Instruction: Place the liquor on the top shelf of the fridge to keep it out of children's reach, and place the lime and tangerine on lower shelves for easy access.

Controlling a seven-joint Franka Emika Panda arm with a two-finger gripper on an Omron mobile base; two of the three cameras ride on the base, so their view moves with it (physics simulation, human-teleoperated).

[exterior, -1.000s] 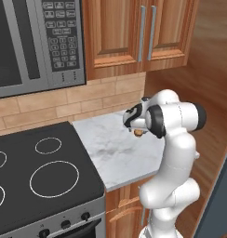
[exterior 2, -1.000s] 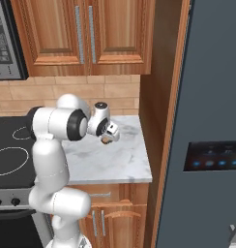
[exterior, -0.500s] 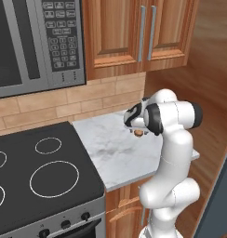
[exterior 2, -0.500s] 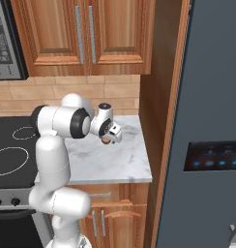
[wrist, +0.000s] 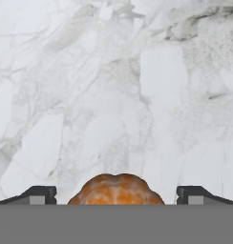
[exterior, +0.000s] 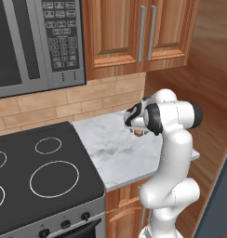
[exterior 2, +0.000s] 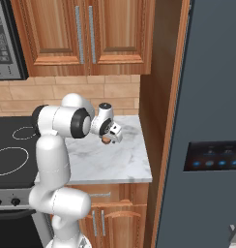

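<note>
The tangerine (wrist: 116, 189), orange-brown and round, sits on the white marble counter (exterior: 110, 148) between my open gripper's (wrist: 116, 195) two fingertips, with a gap on each side. In the base views the gripper (exterior: 136, 128) (exterior 2: 110, 136) points down over the tangerine (exterior: 139, 134) (exterior 2: 106, 141) near the counter's back right. The fridge (exterior 2: 212, 97) stands shut at the right, dark grey, with a black panel of blue lights (exterior 2: 214, 156). Its shelves are hidden behind the door. The liquor and the lime are out of view.
A black stovetop (exterior: 36, 176) adjoins the counter on the left, under a microwave (exterior: 36, 42). Wooden wall cabinets (exterior 2: 86, 36) hang above the counter. A wooden side panel (exterior 2: 161, 111) separates the counter from the fridge.
The hand has shifted only slightly above the tangerine. Its jaws have stayed wide open, and the tangerine has not moved.
</note>
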